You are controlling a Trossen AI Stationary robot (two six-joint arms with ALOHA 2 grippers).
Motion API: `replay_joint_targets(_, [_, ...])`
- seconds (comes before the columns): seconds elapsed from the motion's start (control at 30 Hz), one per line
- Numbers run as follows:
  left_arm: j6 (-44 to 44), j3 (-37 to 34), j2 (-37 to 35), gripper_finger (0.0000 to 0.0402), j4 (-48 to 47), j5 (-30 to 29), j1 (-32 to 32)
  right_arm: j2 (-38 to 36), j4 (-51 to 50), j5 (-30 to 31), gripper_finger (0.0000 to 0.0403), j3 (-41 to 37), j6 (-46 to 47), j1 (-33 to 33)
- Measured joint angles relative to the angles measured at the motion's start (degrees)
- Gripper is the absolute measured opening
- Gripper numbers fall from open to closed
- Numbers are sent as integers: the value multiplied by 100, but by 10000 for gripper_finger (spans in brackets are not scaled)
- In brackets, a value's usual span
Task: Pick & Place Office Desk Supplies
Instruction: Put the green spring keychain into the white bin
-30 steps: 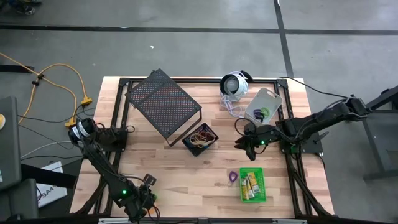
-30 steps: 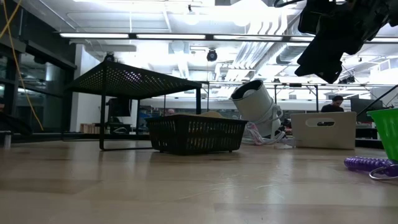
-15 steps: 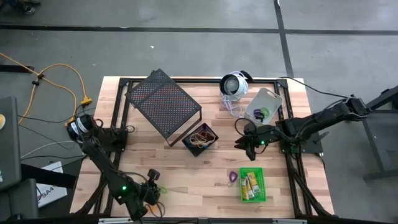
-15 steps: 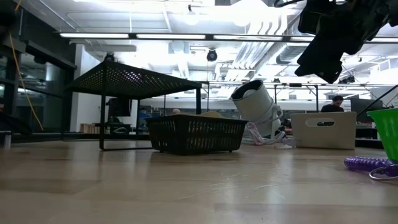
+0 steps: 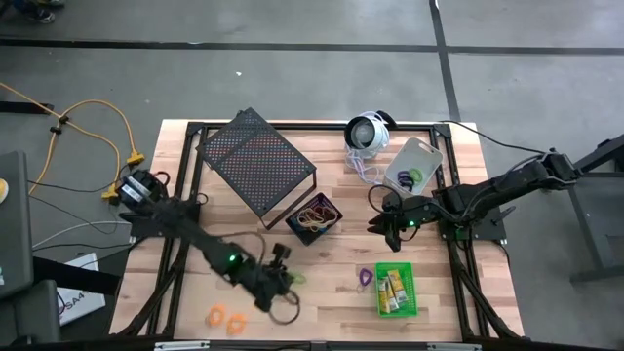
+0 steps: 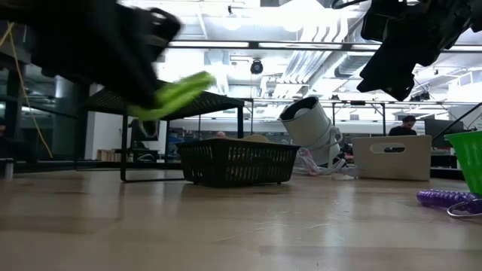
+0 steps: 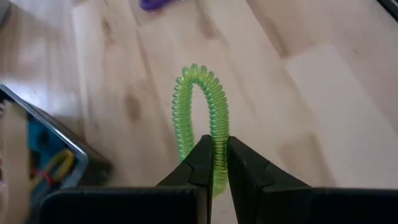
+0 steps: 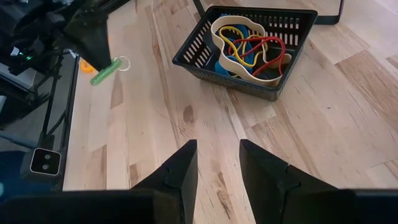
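Your left gripper (image 7: 214, 163) pinches the green loop (image 7: 200, 118) by one thin strand; a jolt could slip it free. The right gripper (image 8: 217, 163) hangs half-open, empty.

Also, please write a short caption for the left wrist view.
Left tool shut on a green coiled loop, held above the wooden table.

I'm getting bright, even overhead light on the table (image 5: 331, 273) with soft shadows. Low view glares from ceiling strips (image 6: 248, 44), and the left arm (image 6: 98, 45) smears dark with motion blur.
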Motion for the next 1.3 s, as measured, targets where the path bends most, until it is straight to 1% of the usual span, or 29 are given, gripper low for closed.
replay_joint_targets(0.1, [286, 0, 0, 24, 324, 248, 432, 1, 0, 0, 107, 0, 0, 1])
replay_joint_targets(0.27, [328, 4, 0, 24, 725, 324, 1034, 0, 0, -1, 107, 0, 0, 1])
replay_joint_targets(0.4, [327, 146, 3, 24, 798, 365, 1337, 1, 0, 0, 107, 0, 0, 1])
replay_joint_targets(0.47, [328, 332, 40, 24, 767, 437, 1427, 0, 2, 0, 107, 0, -1, 1])
replay_joint_targets(0.63, [323, 881, 153, 24, 269, 546, 1611, -1, 7, 0, 107, 0, -2, -1])
replay_joint_targets(0.8, [325, 1425, 483, 24, -199, 612, 1812, -4, 16, -2, 107, 2, 0, 1])
replay_joint_targets(0.97, [588, 1959, 917, 24, -224, 742, 1989, -1, 19, 0, 107, 4, -1, -1])
replay_joint_targets(1.1, [631, 2329, 1254, 24, -306, 890, 2144, -1, 9, -2, 107, 2, 0, 1])
replay_joint_targets(1.17, [647, 2400, 1329, 24, -491, 918, 2203, -2, 17, -3, 107, 1, -2, 1])
replay_joint_targets(1.23, [665, 2481, 1413, 24, -361, 921, 2245, -1, 20, -1, 107, 4, -1, 1])
replay_joint_targets(1.3, [670, 2469, 1414, 24, -446, 917, 2276, -1, 22, 0, 107, 0, -2, 1])
